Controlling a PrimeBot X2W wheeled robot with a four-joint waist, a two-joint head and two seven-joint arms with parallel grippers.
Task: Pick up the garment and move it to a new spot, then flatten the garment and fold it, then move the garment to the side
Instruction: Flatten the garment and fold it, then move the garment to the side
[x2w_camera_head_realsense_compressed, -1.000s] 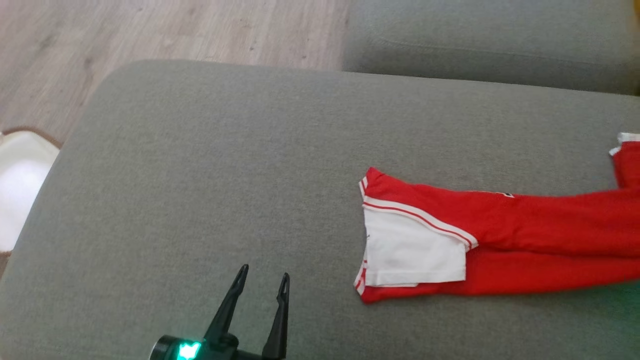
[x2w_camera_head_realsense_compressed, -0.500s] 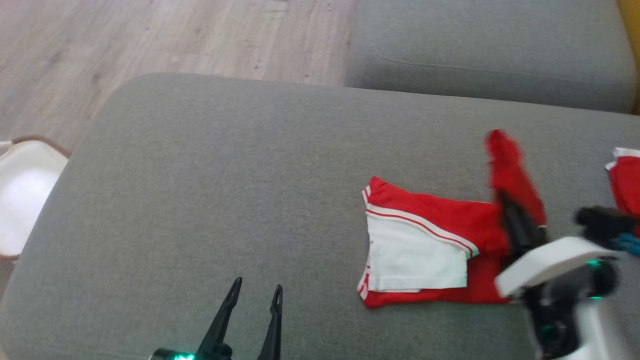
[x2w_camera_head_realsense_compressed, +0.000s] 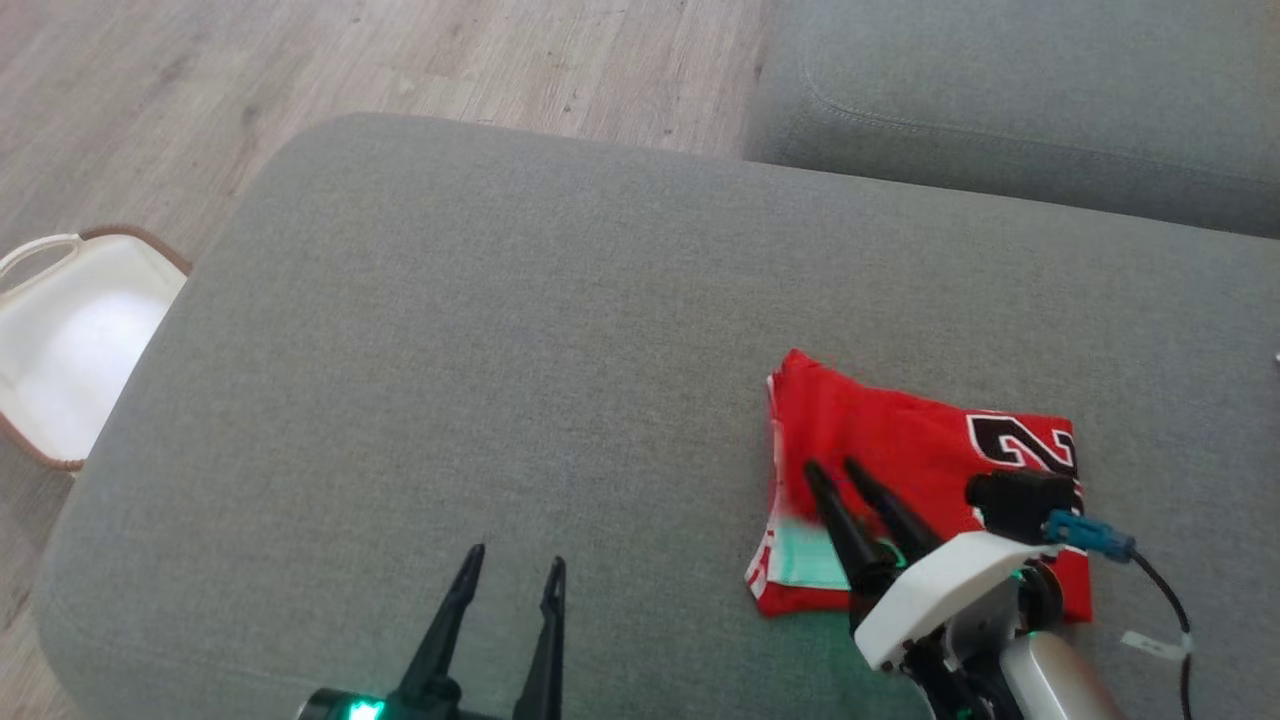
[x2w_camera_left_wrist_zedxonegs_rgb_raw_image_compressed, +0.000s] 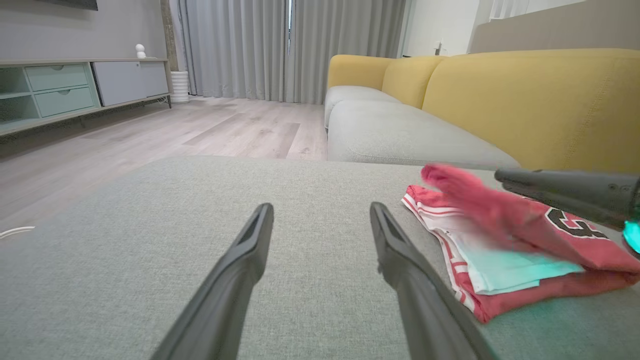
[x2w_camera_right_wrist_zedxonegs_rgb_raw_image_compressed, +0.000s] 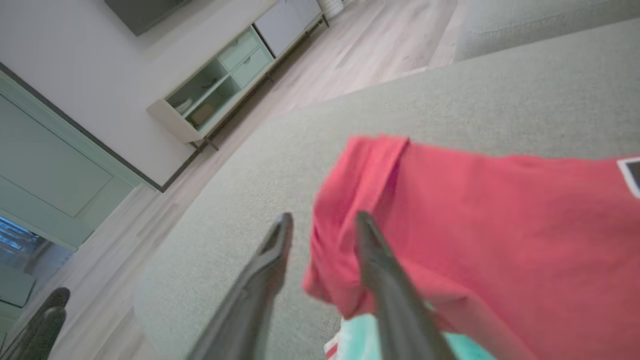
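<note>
Starting at the far left, a pale basket (x2w_camera_head_realsense_compressed: 62, 365) with a brown rim stands on the wooden floor (x2w_camera_head_realsense_compressed: 350, 60), well to the left of the left gripper (x2w_camera_head_realsense_compressed: 516, 556) and off the edge of the grey cushion (x2w_camera_head_realsense_compressed: 500, 350). The left gripper hovers low over the near part of this cushion. Its two dark fingers are spread wide, they hold nothing, and there is bare grey fabric between them and ahead of them.

To the right of the left gripper, and a little further forward than its fingertips, lies the red garment (x2w_camera_head_realsense_compressed: 900, 430). It is folded into a compact packet on the cushion, with a white part showing at its near left corner and a black printed number on its top right area. In the left wrist view the upper red layer is blurred.

The right gripper (x2w_camera_head_realsense_compressed: 829, 466) is over the near half of the garment, its fingers pointing forward and to the left across the red cloth. The jaws are partly apart. In the right wrist view the folded red edge is between the two fingers, and a strip of grey cushion shows between this edge and the left finger, so the cloth is not pinched. Beyond the right gripper is a second grey cushion (x2w_camera_head_realsense_compressed: 1000, 90).
</note>
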